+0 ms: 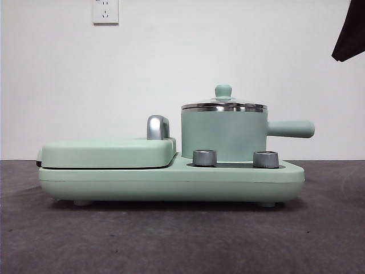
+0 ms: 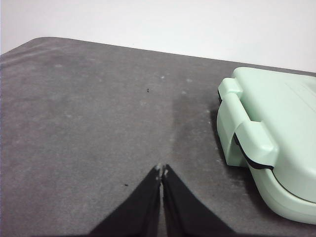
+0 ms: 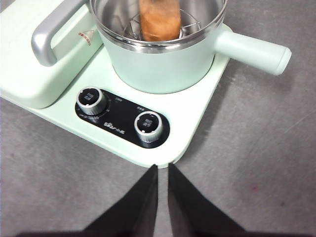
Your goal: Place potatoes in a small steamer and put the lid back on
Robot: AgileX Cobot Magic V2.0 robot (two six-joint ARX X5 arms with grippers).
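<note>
Both grippers (image 2: 162, 170) (image 3: 162, 168) aloft, jaws together.

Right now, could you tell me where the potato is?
The potato sits inside the small steamer, on its wire rack, as the right wrist view shows; in the front view the lid rests on the pot.

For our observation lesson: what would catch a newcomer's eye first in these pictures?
First the mint-green steamer with its straight side handle, standing on the right end of the cooker base with the glass lid on. Seen from the right wrist, an orange-brown potato lies inside it. Beside it sits the flat griddle cover. Both tools wait clear of it: left tool, right tool.
</note>
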